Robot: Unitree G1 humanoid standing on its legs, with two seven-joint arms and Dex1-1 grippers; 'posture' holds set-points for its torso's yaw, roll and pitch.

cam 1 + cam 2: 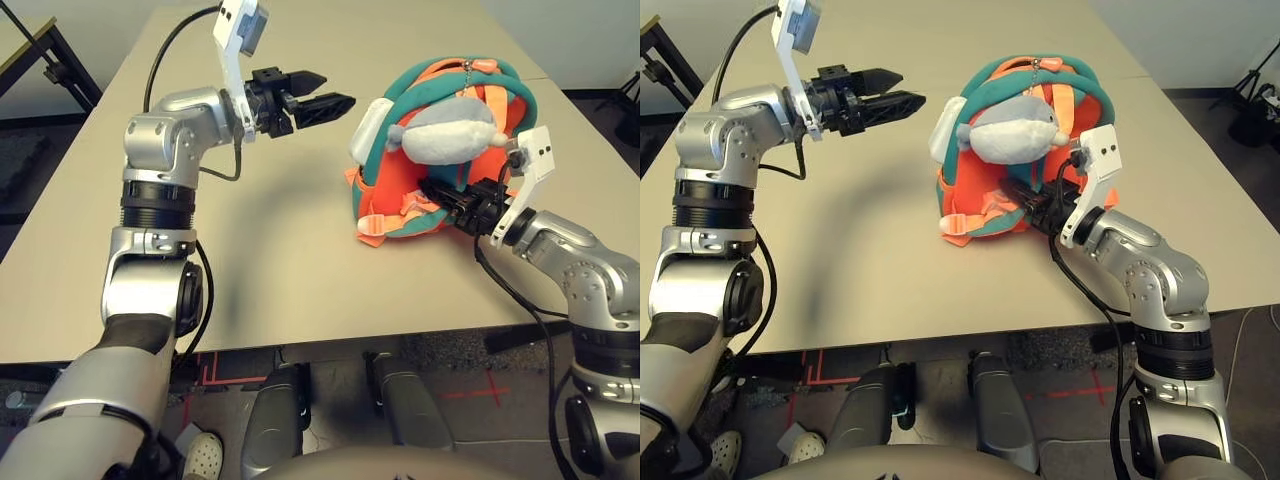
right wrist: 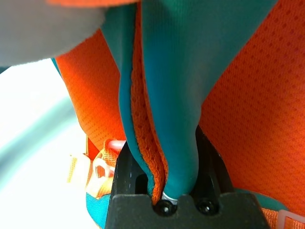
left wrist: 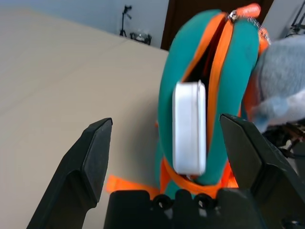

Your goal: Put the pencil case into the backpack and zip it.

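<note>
The orange and teal backpack point(image 1: 395, 195) stands on the table right of centre, its top zipper open. The white pencil case point(image 1: 367, 128) sticks halfway out of that opening on the backpack's left side, standing on end point(image 3: 189, 126). My left gripper point(image 1: 335, 88) hangs open in the air just left of the pencil case, apart from it, holding nothing. My right gripper point(image 1: 432, 190) is pressed against the backpack's near side, shut on a fold of its teal and orange fabric point(image 2: 167, 119).
A grey-white plush toy point(image 1: 450, 132) hangs across the front of the backpack from its top. Orange straps point(image 1: 372, 228) lie at the backpack's base. The tan table point(image 1: 280, 250) stretches bare to the left and front, with its edge near me.
</note>
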